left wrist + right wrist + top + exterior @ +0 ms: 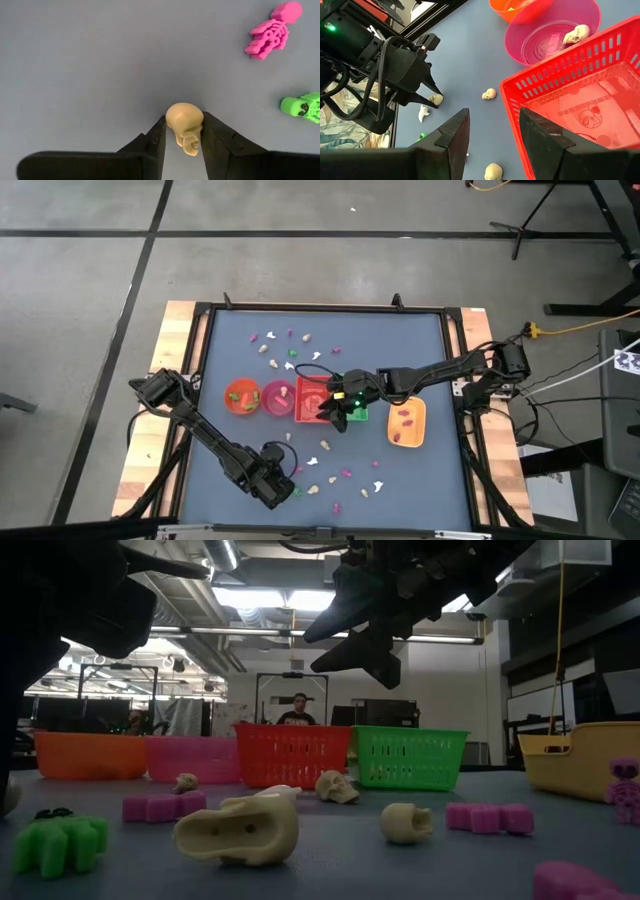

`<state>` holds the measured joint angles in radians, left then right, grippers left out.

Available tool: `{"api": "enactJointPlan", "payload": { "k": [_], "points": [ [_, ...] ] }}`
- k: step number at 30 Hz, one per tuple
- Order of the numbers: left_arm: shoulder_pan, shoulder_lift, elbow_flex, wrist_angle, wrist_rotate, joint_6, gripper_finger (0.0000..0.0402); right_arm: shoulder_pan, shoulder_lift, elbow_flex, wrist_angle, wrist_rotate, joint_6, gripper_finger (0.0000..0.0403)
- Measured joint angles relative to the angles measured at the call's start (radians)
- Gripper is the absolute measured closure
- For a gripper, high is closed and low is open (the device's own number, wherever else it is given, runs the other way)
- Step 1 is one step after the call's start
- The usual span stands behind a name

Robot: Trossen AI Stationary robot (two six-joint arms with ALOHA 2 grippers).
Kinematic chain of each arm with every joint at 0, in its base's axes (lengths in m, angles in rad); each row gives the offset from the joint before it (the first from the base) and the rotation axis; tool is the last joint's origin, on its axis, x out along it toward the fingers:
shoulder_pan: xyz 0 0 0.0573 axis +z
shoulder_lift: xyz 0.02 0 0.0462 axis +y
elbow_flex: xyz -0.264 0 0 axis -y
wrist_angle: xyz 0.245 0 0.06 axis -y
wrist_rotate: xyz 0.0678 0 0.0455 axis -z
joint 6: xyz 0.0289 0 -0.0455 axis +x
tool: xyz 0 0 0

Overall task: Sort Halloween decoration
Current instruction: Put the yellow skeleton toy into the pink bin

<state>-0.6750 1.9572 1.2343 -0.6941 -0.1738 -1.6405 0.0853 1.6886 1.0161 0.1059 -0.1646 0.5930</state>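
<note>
Right wrist view, cream skull point(576, 33) in pink bowl point(540, 37), red basket point(600, 105) empty

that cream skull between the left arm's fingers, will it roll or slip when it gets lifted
The cream skull looks like rigid molded plastic, so it probably won't deform. Its rounded dome may slip between the flat fingers of the left gripper. Being tiny, it's likely very light, and could roll if dropped.
</note>
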Motion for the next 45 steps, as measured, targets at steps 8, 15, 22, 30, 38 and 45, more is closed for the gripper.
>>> {"api": "enactJointPlan", "payload": {
  "k": [8,15,22,30,38,45],
  "points": [
    [0.006,-0.004,0.000,-0.002,-0.013,0.000,0.0327,0.000,0.000,0.000,0.000,0.000,0.000,0.0230],
    [0.038,-0.006,0.025,-0.030,-0.071,0.024,0.0332,0.000,0.000,0.000,0.000,0.000,0.000,0.0230],
    [0.071,-0.041,0.029,-0.044,-0.078,0.097,0.0350,0.000,0.001,0.000,0.000,0.000,0.000,0.0230],
    [0.111,-0.083,0.029,-0.089,-0.079,0.153,0.0359,0.000,0.001,0.000,-0.002,-0.004,-0.052,0.0230],
    [0.166,-0.159,0.030,-0.181,-0.094,0.241,0.0359,-0.008,0.000,0.000,-0.001,-0.077,-0.106,0.0230],
    [0.239,-0.271,0.030,-0.316,-0.168,0.375,0.0358,-0.061,-0.001,0.000,-0.001,-0.304,-0.122,0.0230]
  ]
}}
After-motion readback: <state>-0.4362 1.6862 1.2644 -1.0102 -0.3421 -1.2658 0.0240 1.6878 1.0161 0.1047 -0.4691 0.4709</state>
